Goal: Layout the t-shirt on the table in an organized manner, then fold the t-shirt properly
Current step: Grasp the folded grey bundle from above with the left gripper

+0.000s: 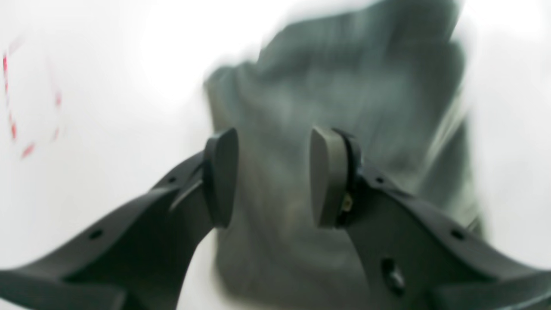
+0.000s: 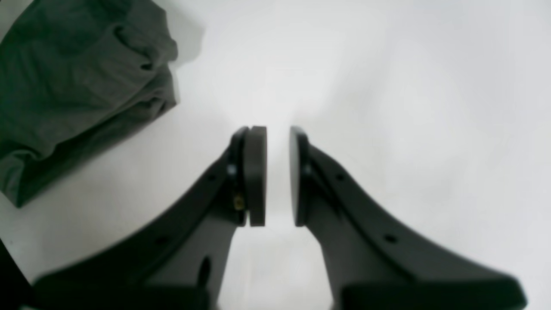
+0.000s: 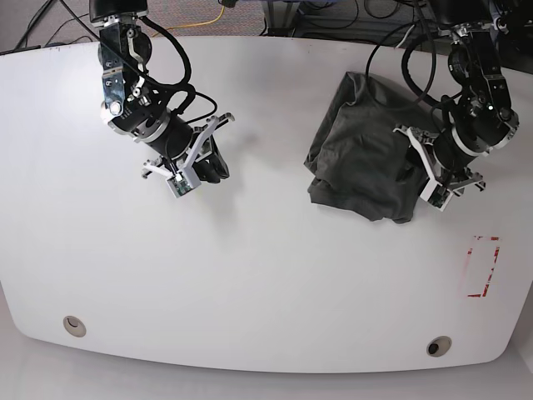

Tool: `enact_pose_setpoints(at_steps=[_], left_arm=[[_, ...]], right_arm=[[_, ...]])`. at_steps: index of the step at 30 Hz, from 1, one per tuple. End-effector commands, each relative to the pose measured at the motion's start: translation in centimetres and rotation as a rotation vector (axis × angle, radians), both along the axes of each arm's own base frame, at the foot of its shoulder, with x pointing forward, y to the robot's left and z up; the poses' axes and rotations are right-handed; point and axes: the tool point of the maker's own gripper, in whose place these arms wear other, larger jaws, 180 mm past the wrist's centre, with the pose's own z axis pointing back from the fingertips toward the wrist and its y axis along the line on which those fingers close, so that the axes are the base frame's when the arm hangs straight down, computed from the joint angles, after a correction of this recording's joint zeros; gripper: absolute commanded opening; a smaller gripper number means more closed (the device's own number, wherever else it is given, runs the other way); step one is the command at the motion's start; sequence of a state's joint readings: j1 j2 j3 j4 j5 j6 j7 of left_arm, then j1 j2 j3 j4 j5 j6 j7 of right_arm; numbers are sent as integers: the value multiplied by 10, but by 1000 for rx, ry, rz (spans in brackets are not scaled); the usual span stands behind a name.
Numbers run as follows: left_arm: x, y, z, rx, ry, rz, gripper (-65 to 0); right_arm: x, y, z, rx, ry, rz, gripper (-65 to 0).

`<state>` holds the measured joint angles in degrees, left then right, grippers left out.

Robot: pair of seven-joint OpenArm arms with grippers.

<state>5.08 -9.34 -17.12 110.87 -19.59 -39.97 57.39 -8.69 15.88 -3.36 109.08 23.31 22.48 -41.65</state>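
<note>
The dark grey-green t-shirt (image 3: 358, 158) lies bunched and wrinkled on the right half of the white table (image 3: 266, 275). My left gripper (image 3: 423, 171) is at the heap's right edge. In the left wrist view this gripper (image 1: 274, 176) is open, its pads wide apart, with the blurred t-shirt (image 1: 344, 86) showing between and beyond them; I see no cloth pinched. My right gripper (image 3: 215, 165) hovers over bare table, well to the left of the cloth. Its pads (image 2: 277, 176) stand a narrow gap apart with nothing between them, and the t-shirt (image 2: 64, 86) sits in that view's upper left corner.
A red tape rectangle (image 3: 481, 267) marks the table near its right edge, also blurred in the left wrist view (image 1: 13, 125). Two round grommet holes (image 3: 74, 325) (image 3: 438, 345) sit near the front edge. Cables run behind the back edge.
</note>
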Motion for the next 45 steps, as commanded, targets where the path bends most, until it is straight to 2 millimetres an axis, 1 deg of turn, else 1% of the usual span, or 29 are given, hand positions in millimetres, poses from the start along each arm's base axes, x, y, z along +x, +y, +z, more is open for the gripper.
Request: enact_pose_setpoints(at_steps=[1,4,6,7,10,14,17,19,21,28,30,32,34,36,38,40,45], left_arm=[[16,-27,17,-58,-86,-13,-407],[22,-58,20,-64,-124,-68,-407],[24,-83,22,-66,-155,-123,-407],[22,-100,23,-75,-171,-160,-407],[17,-134,24,-86,-209,-229,-407],[16,-154,27,-101,-263,-203,-407],[15,-162,28,-102,-296,-179,-407],[14,-164,23,-90,-297,-171,-407],[12,-165,14,-65,-290,-170,-407],[5,-162,-46,67,-212,-240,-407],[4,-160,-57,82,-204,-245,-407],[6,-152,-66,104,-202,-227,-407],[9,-135,-76,152,-205,-191,-407],[8,-120,-87,190,-194,-175,-407],[8,-107,-94,211,-191,-168,-407],[11,-86,-98,232,-185,-142,-407],[16,-28,-98,266,-167,-28,-407]], right_arm=[[7,-1,14,15,-50,0,-563],[7,0,14,15,-51,2,-563],[8,0,15,16,-53,2,-563],[8,1,15,19,-54,1,-563],[9,2,15,22,-54,0,-563],[9,2,15,22,-54,0,-563],[9,1,16,22,-55,-1,-563],[9,1,16,22,-55,-1,-563],[9,1,16,22,-55,-1,-563],[8,1,15,22,-53,-1,-563],[8,1,15,22,-53,-1,-563],[8,1,15,22,-53,-1,-563],[8,1,15,22,-53,-1,-563],[8,1,15,22,-52,-1,-563],[8,1,15,22,-52,-1,-563],[8,1,15,22,-52,-1,-563],[7,1,14,22,-50,-1,-563]])
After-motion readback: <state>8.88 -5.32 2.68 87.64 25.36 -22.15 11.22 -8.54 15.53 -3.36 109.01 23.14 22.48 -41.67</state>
